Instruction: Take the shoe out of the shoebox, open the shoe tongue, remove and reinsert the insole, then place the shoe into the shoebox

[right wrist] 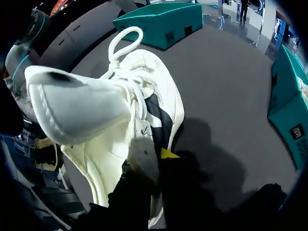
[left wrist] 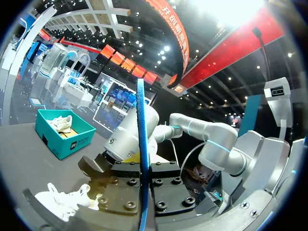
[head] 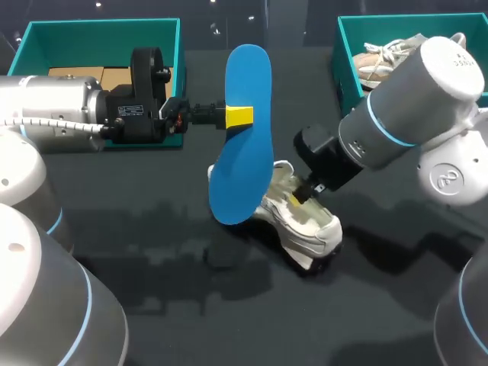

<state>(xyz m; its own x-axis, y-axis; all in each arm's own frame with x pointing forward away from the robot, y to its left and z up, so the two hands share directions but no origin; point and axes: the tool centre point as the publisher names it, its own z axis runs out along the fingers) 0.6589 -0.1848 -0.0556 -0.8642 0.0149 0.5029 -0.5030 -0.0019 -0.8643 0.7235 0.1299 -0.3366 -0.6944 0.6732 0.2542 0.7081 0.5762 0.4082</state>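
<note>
Shoe [head: 301, 221] is out of the box and sits on the bench [head: 152, 252], lower right of centre in the head view, tipped over a bit. The right tool [head: 303, 195] comes in from the right and is pinched narrow on the shoe's side wall at the collar, so it looks like it's pinning the shoe in place. The tongue [right wrist: 72, 103] is already flipped open. The right wrist view shows it folded up ahead of the tool, with the laces loose.

The blue insole [head: 242, 171] is fully out too. It hangs upright in the middle of the frame with its lower end near the shoe, though whether they touch is hard to say. The left tool [head: 239, 116] reaches in from the left and is clamped on the insole's upper half. In the left wrist view the insole shows edge-on between that tool's fingers.

So roughly halfway: takeout, tongue and insole removal look done. Still left are sliding the insole back in and boxing the shoe. The teal shoebox [head: 99, 27] at upper left is open. A second box [head: 347, 46] at upper right holds another shoe [head: 381, 61].
</note>
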